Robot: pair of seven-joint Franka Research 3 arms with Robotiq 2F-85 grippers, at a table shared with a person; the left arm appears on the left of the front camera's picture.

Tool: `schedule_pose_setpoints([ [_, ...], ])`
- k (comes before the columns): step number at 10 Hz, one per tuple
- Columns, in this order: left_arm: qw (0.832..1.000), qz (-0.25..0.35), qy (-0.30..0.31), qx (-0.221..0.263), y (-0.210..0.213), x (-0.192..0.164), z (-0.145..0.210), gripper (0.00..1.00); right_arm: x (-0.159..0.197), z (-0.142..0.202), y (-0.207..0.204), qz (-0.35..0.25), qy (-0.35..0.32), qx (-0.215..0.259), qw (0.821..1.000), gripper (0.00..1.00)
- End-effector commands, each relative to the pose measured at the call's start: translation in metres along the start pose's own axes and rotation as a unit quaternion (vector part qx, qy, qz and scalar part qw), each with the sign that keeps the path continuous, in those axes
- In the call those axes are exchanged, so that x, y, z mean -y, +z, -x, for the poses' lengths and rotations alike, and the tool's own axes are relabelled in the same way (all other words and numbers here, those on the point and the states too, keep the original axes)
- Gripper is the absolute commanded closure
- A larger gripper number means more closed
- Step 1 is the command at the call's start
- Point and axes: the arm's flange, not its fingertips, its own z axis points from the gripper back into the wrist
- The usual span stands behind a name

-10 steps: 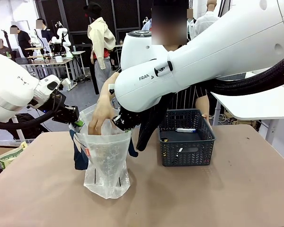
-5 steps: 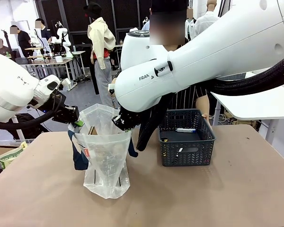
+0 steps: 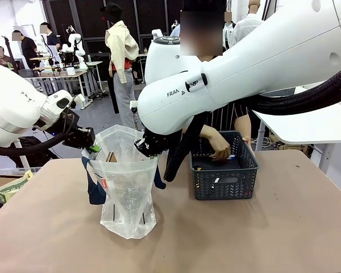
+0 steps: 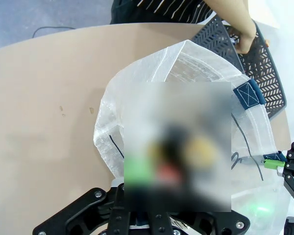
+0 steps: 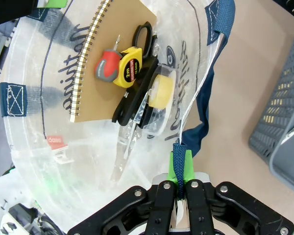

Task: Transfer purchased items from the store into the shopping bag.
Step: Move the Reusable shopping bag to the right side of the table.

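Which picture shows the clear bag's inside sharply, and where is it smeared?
Right wrist view: sharp; spiral notebook and yellow tape measure in the shopping bag show crisply, the rim bowed by the wide lens. Left wrist view: a blurred square hides the contents. Front view: even light.

Even overhead light was bright; the bag [image 3: 128, 193] cast only a soft shadow on the table [image 3: 261, 227]. Ahead of the left gripper [image 3: 92, 148] a square patch was heavily blurred. Beyond the right gripper [image 5: 180, 183] the clear plastic glared white, with the picture's edges bowed.
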Motion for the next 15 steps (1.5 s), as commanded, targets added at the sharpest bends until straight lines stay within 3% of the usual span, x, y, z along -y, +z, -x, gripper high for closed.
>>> schedule_pose_setpoints([
  [1, 1.0, -0.001, 0.0, 0.004, 0.0027, 0.0002, 0.0016, 1.0, 0.0011, 0.001, 0.0019, 0.0, -0.002, 0.001, 1.0, 1.0],
  [15, 1.0, -0.001, 0.0, 0.004, 0.0027, 0.0002, 0.0016, 1.0, 0.0011, 0.001, 0.0019, 0.0, -0.002, 0.001, 1.0, 1.0],
])
